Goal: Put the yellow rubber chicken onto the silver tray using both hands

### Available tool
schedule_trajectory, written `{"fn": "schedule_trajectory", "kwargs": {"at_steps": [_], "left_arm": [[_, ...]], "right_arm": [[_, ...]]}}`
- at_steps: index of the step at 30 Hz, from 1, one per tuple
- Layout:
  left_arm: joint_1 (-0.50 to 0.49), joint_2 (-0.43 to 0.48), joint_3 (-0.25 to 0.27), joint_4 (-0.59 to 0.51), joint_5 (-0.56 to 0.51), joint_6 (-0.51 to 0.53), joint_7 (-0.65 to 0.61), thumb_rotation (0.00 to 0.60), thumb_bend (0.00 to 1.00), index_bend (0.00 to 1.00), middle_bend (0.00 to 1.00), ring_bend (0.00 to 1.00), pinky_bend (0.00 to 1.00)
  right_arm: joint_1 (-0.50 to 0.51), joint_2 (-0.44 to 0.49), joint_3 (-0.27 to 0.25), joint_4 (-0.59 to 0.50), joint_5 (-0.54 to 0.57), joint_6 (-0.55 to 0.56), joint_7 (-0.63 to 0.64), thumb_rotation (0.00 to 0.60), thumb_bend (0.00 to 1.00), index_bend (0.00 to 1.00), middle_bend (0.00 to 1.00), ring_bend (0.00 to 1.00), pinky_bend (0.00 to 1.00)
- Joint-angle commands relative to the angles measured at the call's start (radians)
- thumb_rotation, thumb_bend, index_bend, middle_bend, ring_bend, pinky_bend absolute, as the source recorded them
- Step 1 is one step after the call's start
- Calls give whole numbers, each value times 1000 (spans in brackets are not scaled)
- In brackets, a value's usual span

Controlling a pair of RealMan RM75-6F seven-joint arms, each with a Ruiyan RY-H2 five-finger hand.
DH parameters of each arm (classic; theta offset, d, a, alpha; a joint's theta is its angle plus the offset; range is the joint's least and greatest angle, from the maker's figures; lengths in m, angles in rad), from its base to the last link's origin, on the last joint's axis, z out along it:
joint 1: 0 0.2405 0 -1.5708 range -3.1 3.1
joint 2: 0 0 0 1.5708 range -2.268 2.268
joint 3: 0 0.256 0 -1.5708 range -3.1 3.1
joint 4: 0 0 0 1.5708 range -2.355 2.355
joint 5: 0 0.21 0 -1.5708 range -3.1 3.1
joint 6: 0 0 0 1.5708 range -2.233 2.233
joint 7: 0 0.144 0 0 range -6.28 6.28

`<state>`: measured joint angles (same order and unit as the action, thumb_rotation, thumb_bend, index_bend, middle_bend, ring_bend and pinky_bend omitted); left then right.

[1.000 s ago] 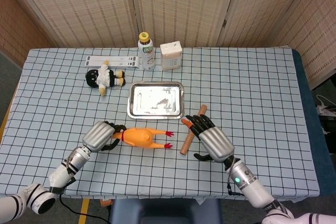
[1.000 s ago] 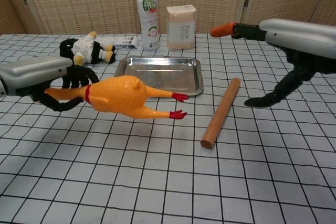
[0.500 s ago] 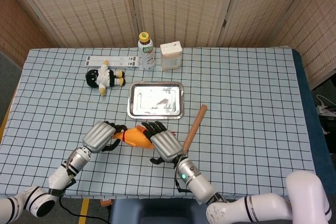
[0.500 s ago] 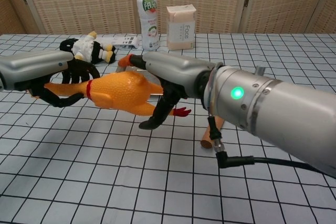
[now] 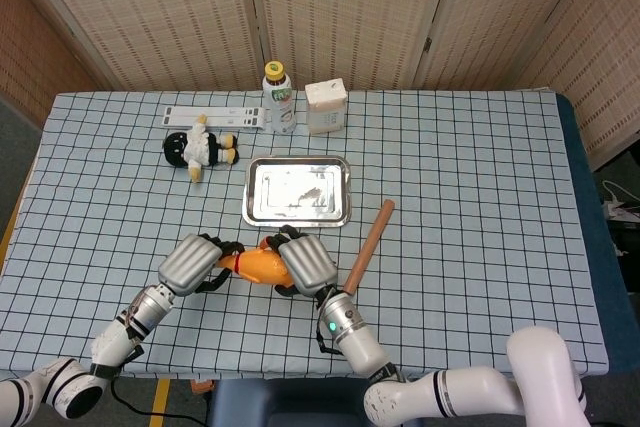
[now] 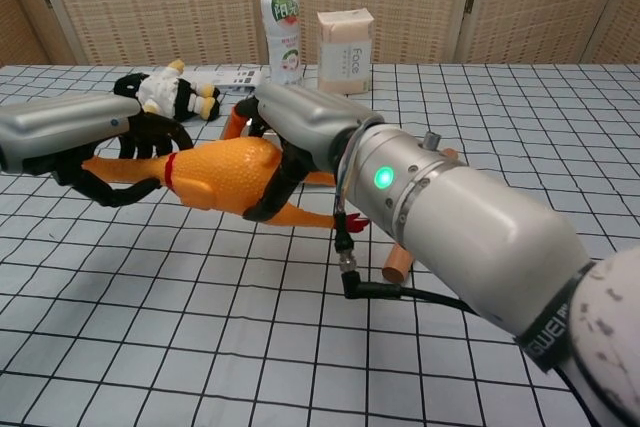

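The yellow rubber chicken (image 5: 256, 264) (image 6: 217, 175) lies lengthwise near the table's front, just above the cloth in the chest view. My left hand (image 5: 190, 261) (image 6: 68, 134) grips its neck end, fingers curled round the red collar. My right hand (image 5: 306, 260) (image 6: 297, 119) wraps over the rear of its body, with the thumb underneath. The chicken's legs stick out below the right wrist. The silver tray (image 5: 297, 190) sits empty just behind the chicken; in the chest view my right arm hides it.
A wooden rolling pin (image 5: 368, 245) (image 6: 397, 267) lies diagonally right of the chicken, beside my right forearm. At the back stand a bottle (image 5: 278, 97) (image 6: 282, 32), a white box (image 5: 325, 105) (image 6: 345, 39), a plush toy (image 5: 200, 147) (image 6: 165, 93) and a white strip (image 5: 215, 115).
My right hand has swung left from beyond the rolling pin to the chicken and closed round its rear body. The left hand has kept its hold on the neck.
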<state>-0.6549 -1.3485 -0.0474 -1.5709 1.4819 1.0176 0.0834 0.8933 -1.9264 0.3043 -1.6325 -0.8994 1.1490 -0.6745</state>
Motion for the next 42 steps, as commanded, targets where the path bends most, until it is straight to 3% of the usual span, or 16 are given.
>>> {"fn": "schedule_trajectory", "kwargs": {"at_steps": [1, 6, 11, 13, 15, 16, 17, 19, 21, 33, 42], "left_arm": [[0, 1, -3, 2, -4, 0, 0, 600, 814, 755, 682, 499, 500], [1, 5, -6, -1, -8, 2, 1, 600, 814, 755, 682, 499, 500], [0, 5, -5, -6, -8, 1, 8, 600, 814, 755, 682, 500, 500], [0, 7, -5, -8, -8, 0, 8, 600, 814, 755, 682, 499, 500], [-1, 12, -5, -8, -9, -2, 9, 600, 814, 755, 682, 499, 500], [-1, 14, -5, -8, -10, -2, 10, 600, 814, 755, 682, 499, 500], [-1, 16, -7, -9, -13, -3, 9, 600, 814, 755, 682, 499, 500], [-1, 17, -10, -8, -18, -2, 7, 600, 814, 755, 682, 500, 501], [1, 12, -15, -4, -22, 5, 2, 600, 814, 755, 682, 507, 508], [-3, 16, -20, -14, -34, -5, 12, 600, 817, 755, 682, 513, 516], [-9, 32, -38, -49, -49, -2, 14, 600, 823, 756, 683, 514, 521]], "right_arm": [[-6, 15, -5, -7, -5, -17, 28, 600, 329, 995, 701, 795, 1000], [-16, 37, -5, -21, -26, -27, 73, 600, 452, 1000, 733, 919, 1000], [-23, 40, -11, -16, -67, -13, 102, 600, 463, 998, 735, 902, 1000], [-25, 61, -23, -30, -58, -38, 105, 600, 424, 779, 629, 714, 928], [-19, 114, -32, -65, -9, -100, 92, 600, 333, 256, 274, 320, 623], [-13, 136, -30, -81, 11, -119, 83, 600, 301, 112, 150, 189, 477], [-7, 159, -28, -97, 23, -138, 79, 600, 258, 1, 23, 41, 264], [0, 195, -32, -117, 21, -177, 91, 600, 218, 0, 0, 0, 67], [4, 233, -31, -133, 19, -229, 136, 600, 192, 0, 0, 0, 0], [15, 258, -46, -124, -2, -227, 204, 600, 158, 0, 0, 0, 0], [49, 184, -58, -51, 75, -207, 185, 600, 158, 0, 0, 0, 0]]}}
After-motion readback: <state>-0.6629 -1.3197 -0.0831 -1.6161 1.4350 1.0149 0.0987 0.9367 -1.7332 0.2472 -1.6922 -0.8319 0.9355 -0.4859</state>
